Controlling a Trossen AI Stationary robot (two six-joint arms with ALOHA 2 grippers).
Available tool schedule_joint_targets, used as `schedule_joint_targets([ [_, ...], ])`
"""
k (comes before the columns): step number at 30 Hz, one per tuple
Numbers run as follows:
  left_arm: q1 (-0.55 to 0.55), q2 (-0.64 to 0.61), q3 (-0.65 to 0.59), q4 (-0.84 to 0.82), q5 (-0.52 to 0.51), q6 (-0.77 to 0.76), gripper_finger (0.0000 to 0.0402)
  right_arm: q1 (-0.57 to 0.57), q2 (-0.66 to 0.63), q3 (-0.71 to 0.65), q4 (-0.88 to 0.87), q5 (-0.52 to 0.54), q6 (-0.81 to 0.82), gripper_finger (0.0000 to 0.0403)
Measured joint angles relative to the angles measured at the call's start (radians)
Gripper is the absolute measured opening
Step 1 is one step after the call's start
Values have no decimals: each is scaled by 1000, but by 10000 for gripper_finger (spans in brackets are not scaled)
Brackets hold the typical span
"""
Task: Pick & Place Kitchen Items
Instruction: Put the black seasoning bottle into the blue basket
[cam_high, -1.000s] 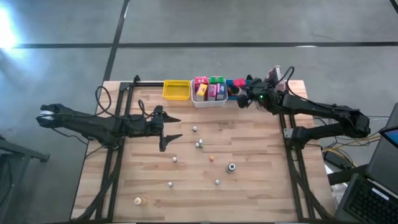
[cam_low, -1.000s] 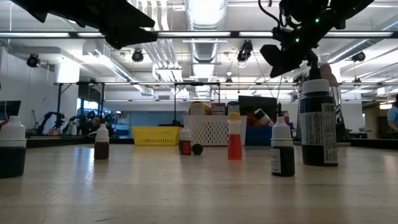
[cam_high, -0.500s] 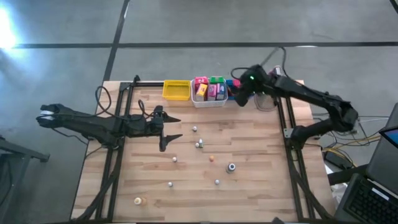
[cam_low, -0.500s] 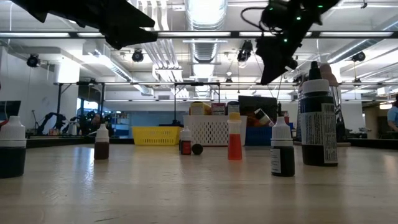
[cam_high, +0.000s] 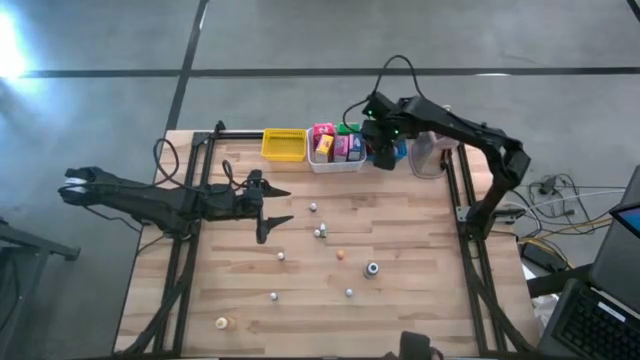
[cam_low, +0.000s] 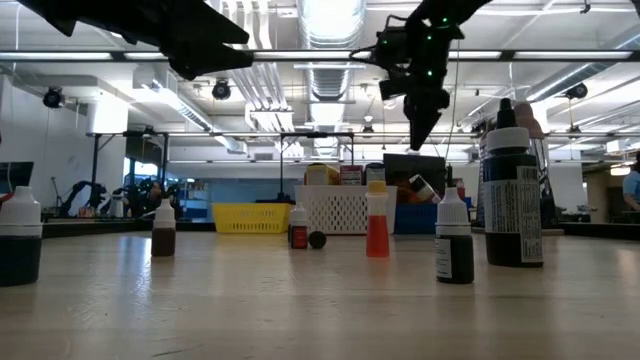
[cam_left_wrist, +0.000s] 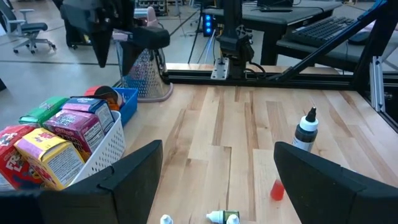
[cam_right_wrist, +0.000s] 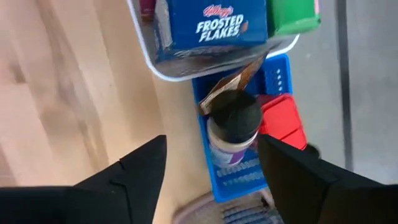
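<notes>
Wooden desk (cam_high: 400, 310) carried small bottles (cam_high: 372, 268) near its middle. Right fingers (cam_right_wrist: 211, 163) were spread, empty, above the dark-capped jar (cam_right_wrist: 231, 124) in the blue bin (cam_right_wrist: 273, 87) at the far edge. Left fingers (cam_left_wrist: 214, 171) were spread too. Jar seemed light, stiff, slippery; better gripped below the cap.

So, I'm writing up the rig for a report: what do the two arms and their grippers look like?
Both arms are dark, slim, jointed links on black frames at the table's sides. The left gripper ends in two thin pointed dark fingers. The right gripper is dark too, with a small green light near its wrist and a black cable looping above the arm. Seen from the wrists, the fingers are broad, flat and matte black.
</notes>
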Motion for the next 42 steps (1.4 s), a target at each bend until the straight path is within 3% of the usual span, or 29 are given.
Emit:
schedule_joint_targets([
  [9, 0, 0, 0, -6, 0, 12, 312, -45, 54, -7, -1, -10, -81, 271],
  [20, 0, 0, 0, -6, 0, 36, 312, -78, 100, -8, 48, 1, -131, 252],
  [32, 0, 0, 0, -6, 0, 38, 312, -87, 100, -23, 82, 0, -136, 296],
  [42, 0, 0, 0, -6, 0, 39, 312, -87, 144, -52, 108, -5, -124, 277],
])
